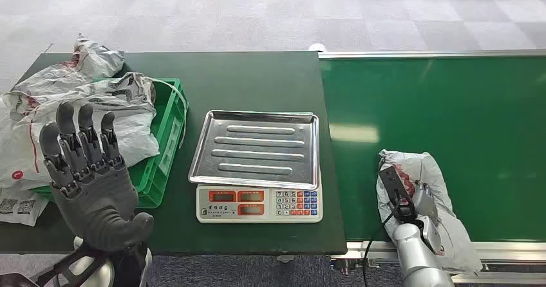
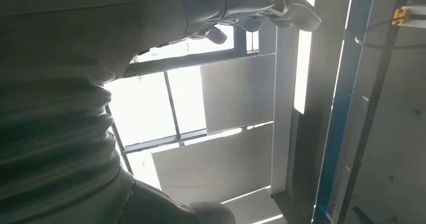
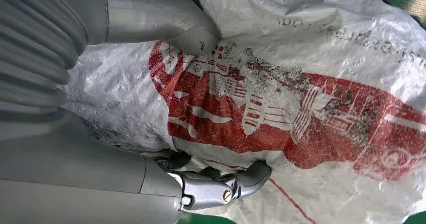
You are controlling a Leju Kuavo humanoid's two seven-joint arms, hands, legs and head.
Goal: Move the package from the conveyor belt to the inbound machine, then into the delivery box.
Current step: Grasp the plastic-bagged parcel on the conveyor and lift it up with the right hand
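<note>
- I take the scale point(image 1: 259, 203) with its steel tray as my landmark; I read it as the inbound machine.
- The package point(image 1: 422, 197), a crumpled white bag with red print, lies on the green conveyor belt point(image 1: 444, 107) to the right of the scale, near the belt's front edge.
- My right hand point(image 1: 404, 200) is down on the package. In the right wrist view the thumb point(image 3: 166, 23) presses into the plastic on one side and fingers point(image 3: 221, 186) curl in on the other, so I judge it is grasping the bag.
- The bag looks to be resting on the belt, so I'd call this the pickup step, with the lift not yet made.
- My left hand point(image 1: 87, 177) is raised to the left of the scale, in front of the green delivery box point(image 1: 166, 142), fingers spread and holding nothing.
- The box already holds other white bags point(image 1: 84, 100), heaped and spilling over its far side.
- Next I need a firm hold on slack, slippery plastic, a clean lift off the belt, then a carry leftward to set it flat on the tray; a loose pinch could let it slide out.
</note>
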